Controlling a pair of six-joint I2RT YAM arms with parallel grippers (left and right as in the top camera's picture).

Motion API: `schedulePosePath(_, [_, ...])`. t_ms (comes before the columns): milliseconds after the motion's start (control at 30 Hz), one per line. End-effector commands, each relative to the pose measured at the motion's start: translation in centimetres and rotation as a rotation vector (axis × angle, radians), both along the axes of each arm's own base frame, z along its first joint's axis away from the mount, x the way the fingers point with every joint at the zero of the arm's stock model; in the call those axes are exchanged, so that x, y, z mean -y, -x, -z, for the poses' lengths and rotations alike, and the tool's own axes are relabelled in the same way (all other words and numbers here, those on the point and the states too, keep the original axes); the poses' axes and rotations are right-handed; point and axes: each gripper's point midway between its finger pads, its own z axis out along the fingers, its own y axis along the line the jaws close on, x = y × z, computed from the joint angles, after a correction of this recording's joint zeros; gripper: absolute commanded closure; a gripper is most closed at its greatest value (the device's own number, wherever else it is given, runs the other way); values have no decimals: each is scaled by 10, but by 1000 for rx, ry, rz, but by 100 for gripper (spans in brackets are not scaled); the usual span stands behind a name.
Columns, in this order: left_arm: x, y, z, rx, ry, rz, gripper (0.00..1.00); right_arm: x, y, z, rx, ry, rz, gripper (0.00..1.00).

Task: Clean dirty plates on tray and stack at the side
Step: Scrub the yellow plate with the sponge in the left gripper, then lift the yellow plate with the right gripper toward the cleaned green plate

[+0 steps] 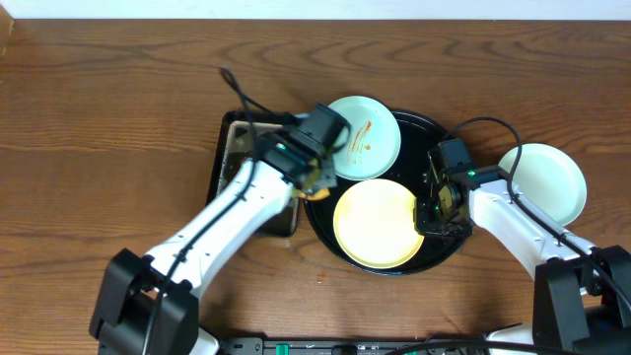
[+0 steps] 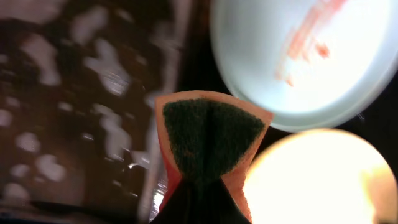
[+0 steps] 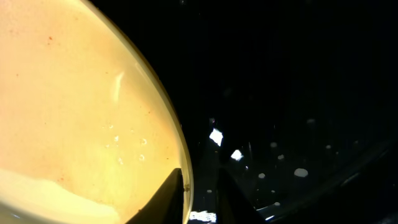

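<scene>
Left gripper (image 2: pixel 200 198) pinches a folded sponge (image 2: pixel 208 137) at the tray's (image 1: pixel 416 138) 9 o'clock. Right gripper (image 3: pixel 199 193) straddles the yellow plate's (image 3: pixel 74 106) 3 o'clock rim; whether it grips is unclear.

Yellow plate (image 1: pixel 375 224), orange-streaked mint plate (image 1: pixel 367 138), black tray (image 1: pixel 414 148)

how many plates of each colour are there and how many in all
mint-blue plates: 2, the streaked one on the tray, the other on the table at the right
yellow plate: 1, on the tray
total: 3
</scene>
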Motion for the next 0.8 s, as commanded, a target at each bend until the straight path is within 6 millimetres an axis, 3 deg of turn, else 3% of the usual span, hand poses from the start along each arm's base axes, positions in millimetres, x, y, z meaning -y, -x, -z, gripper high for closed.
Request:
schedulePosePath(0, [-41,-18,1,9,-63,-36,93,4,-5,-5,25,14,12,82])
schedulePosePath(100, [-64,-28,2,4,-73,-30,93,1,-3,-3,23,1,11,83])
schedulePosePath(367, [-92,-30,11,-32,-65,-51,92,-8,5,11,20,-71,11,89])
schedulePosePath(467, [-95,-26,18,-45,-70,-55,93,-11,6,11,18,-85,9,99])
schedulePosePath(633, [-97,-21,24,-65,-76,-54,93,-40,1,0,45,-256,-89,99])
schedulePosePath(767, [-97,-21,24,-64,-76,-55,93,-44,-5,-5,62,-286,-88,99])
